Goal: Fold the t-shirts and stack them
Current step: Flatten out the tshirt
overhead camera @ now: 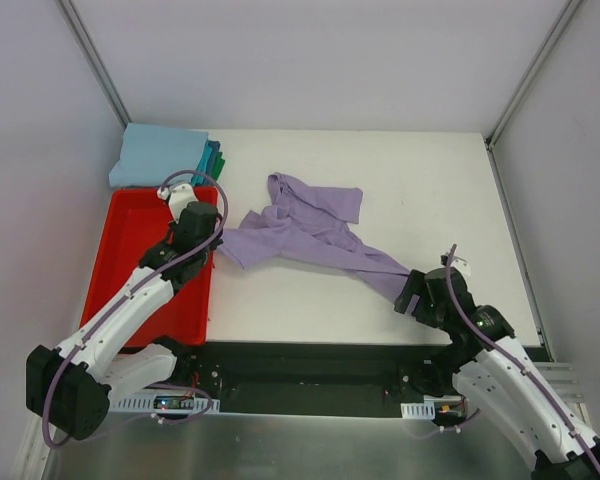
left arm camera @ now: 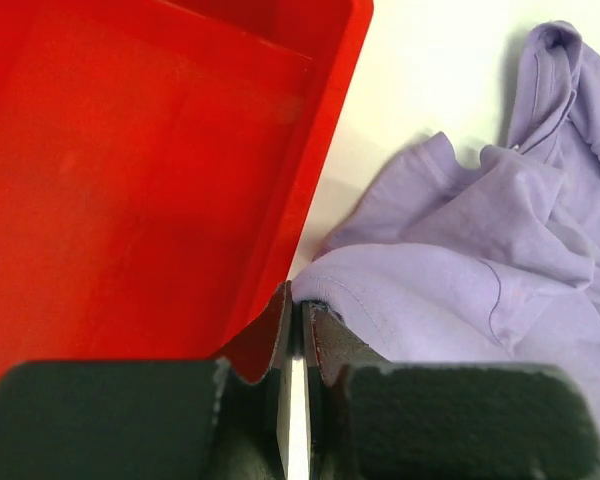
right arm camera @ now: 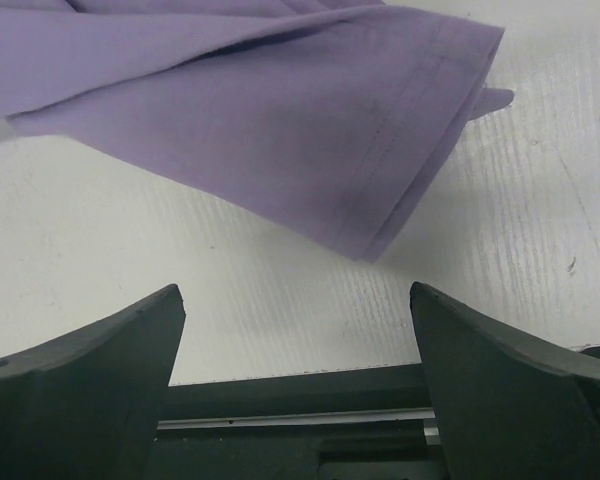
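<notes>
We are finding left gripper (left arm camera: 295,297) closed at shirt (left arm camera: 460,290) hem, right gripper (right arm camera: 295,292) apart; thin pinch is risking slippage near bin (left arm camera: 130,180).

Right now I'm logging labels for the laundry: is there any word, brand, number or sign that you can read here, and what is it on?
None can be read.
Purple shirt: no print or tag shows.
Red bin: plain, no marking.
Folded shirts: no label shows.
Small board at the left arm's base: any marks are too small to read.
</notes>
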